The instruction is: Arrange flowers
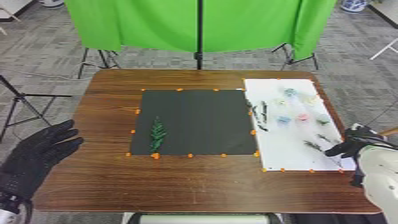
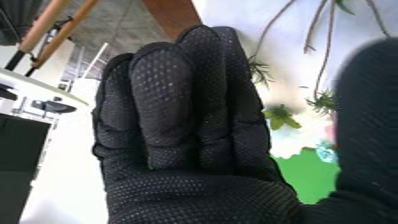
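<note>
Nearest to the camera is the right hand [image 2: 191, 197], its fingers partly curled and closing. It is low over the table, probably to grasp a stem. Just beside its fingertips, thin green sprigs [image 1: 313, 145] lie on the white sheet [image 1: 282, 161]; whether the glove touches one of them, it is not possible to tell.

Farther beyond this hand, the pink flower [image 1: 303, 117], the blue flowers [image 1: 284, 120] and the dark slender stems [image 1: 264, 112] are spread on the same sheet, it seems so that each can be lifted without disturbing its neighbour.

To the left of the right hand, the black sheet [image 1: 204, 120] lies on the brown surface [image 1: 178, 185] and appears to be the ground for the arrangement. On its left part rests one green fern leaf [image 1: 158, 134], its tip pointing away, perhaps to give height at that side.

Left of this leaf, the left hand [image 1: 35, 156] is released, its fingers loosely extended, presumably kept aside to leave space for work.
</note>
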`<state>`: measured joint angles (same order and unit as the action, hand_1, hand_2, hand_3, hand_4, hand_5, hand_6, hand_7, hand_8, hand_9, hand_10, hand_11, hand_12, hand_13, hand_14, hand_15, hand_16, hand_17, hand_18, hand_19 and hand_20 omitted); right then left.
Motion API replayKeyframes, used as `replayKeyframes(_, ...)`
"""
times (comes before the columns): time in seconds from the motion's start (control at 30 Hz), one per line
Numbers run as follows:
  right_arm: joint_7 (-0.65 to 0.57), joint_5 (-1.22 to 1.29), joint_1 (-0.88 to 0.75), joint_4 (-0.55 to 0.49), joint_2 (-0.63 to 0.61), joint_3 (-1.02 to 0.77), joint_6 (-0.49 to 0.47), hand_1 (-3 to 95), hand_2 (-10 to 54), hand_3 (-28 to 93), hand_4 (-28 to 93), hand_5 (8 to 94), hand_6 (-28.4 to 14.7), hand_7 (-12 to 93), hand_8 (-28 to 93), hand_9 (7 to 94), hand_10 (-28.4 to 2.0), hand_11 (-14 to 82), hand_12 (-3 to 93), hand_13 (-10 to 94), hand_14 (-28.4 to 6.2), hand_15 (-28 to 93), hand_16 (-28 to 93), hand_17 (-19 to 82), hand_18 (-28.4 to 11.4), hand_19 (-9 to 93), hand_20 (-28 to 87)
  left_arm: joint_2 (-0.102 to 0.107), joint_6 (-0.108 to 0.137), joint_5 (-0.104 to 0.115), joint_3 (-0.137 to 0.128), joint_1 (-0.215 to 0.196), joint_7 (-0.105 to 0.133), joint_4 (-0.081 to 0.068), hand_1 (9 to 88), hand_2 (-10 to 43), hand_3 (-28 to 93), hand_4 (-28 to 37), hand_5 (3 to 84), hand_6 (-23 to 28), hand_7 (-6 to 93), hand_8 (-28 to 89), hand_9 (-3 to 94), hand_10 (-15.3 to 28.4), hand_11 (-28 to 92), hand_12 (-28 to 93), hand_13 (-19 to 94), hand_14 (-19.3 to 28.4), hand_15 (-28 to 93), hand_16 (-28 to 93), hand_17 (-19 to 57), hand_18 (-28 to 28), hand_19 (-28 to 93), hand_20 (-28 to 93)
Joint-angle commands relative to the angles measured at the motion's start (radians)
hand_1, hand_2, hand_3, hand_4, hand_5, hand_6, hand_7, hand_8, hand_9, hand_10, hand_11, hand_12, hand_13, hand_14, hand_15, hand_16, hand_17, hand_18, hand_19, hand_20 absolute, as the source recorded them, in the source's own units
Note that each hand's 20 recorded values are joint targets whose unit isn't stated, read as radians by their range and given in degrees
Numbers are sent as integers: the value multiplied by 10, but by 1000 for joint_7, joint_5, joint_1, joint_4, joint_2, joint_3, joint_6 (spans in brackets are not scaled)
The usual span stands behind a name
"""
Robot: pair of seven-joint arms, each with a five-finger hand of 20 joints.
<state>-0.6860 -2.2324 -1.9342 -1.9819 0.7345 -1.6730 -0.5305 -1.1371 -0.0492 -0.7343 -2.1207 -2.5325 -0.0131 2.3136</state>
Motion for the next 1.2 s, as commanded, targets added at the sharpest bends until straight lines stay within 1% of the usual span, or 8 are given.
replayKeyframes(0.03, 75, 39, -30, 32, 15, -17, 94, 582, -93, 464, -282, 836, 11, 387, -67, 886, -80, 439, 292, 823, -50, 723, 263, 411, -189, 930, 312, -14, 1, -6, 3, -11, -11, -1, 281, 27, 691, -247, 395, 45, 200, -109, 348, 120, 266, 157, 276, 155, 407, -34, -62, 223, 519, 12)
replayKeyframes(0.17, 97, 50, -52, 33, 15, -34, 150, 602, -92, 473, -283, 851, 8, 383, -40, 908, -77, 436, 294, 833, -48, 734, 263, 422, -188, 932, 332, -17, 5, -5, 2, -16, -9, 0, 281, 28, 692, -247, 395, 44, 201, -109, 348, 120, 267, 158, 276, 156, 406, -34, -62, 223, 519, 12)
replayKeyframes(0.3, 108, 50, -61, 14, 22, -54, 224, 454, -95, 754, -283, 859, -5, 423, -20, 916, -83, 500, 305, 843, -58, 792, 272, 434, -197, 932, 405, -16, 6, -5, 3, -17, -6, 0, 280, 29, 693, -247, 395, 44, 201, -110, 349, 120, 267, 157, 276, 156, 408, -34, -62, 223, 520, 12)
replayKeyframes(0.57, 133, 44, 10, -92, 26, -57, 276, 440, -95, 804, -283, 868, -9, 463, -29, 926, -81, 540, 306, 863, -60, 818, 272, 457, -207, 932, 467, -17, 4, -7, 2, -12, -11, -2, 280, 29, 694, -248, 395, 45, 202, -110, 349, 119, 267, 157, 276, 156, 407, -35, -62, 223, 520, 12)
replayKeyframes(0.73, 118, -64, 61, -92, 12, -42, 174, 427, -95, 824, -283, 861, -10, 482, -30, 919, -82, 549, 315, 856, -62, 824, 280, 452, -209, 932, 476, -17, 0, -9, 7, -7, -13, -3, 280, 30, 694, -249, 395, 45, 201, -110, 349, 119, 267, 156, 277, 156, 409, -35, -63, 224, 520, 11)
replayKeyframes(0.87, 69, -42, 79, -74, 10, -61, 9, 285, -95, 800, -283, 837, 16, 493, -211, 881, -84, 546, 321, 820, -66, 816, 286, 417, -209, 932, 441, -21, 5, -9, 4, -12, -11, -2, 280, 30, 695, -248, 395, 45, 201, -110, 348, 119, 268, 156, 276, 156, 409, -35, -63, 224, 520, 11)
replayKeyframes(0.97, 40, -36, 84, -51, 14, -59, -89, 211, -95, 740, -283, 795, 2, 477, -223, 837, -95, 535, 320, 786, -75, 807, 281, 386, -211, 929, 408, -19, 6, -7, 3, -14, -9, -2, 280, 30, 695, -249, 395, 45, 201, -110, 349, 119, 268, 156, 276, 156, 409, -35, -63, 224, 521, 11)
replayKeyframes(1.2, 21, -5, 86, 7, 29, -18, -133, 162, -95, 668, -283, 743, -15, 434, -201, 787, -107, 512, 321, 753, -80, 796, 273, 356, -215, 922, 370, -13, 8, -5, 8, -14, -6, -3, 280, 30, 695, -249, 395, 45, 202, -110, 348, 119, 268, 156, 276, 155, 409, -35, -63, 224, 521, 11)
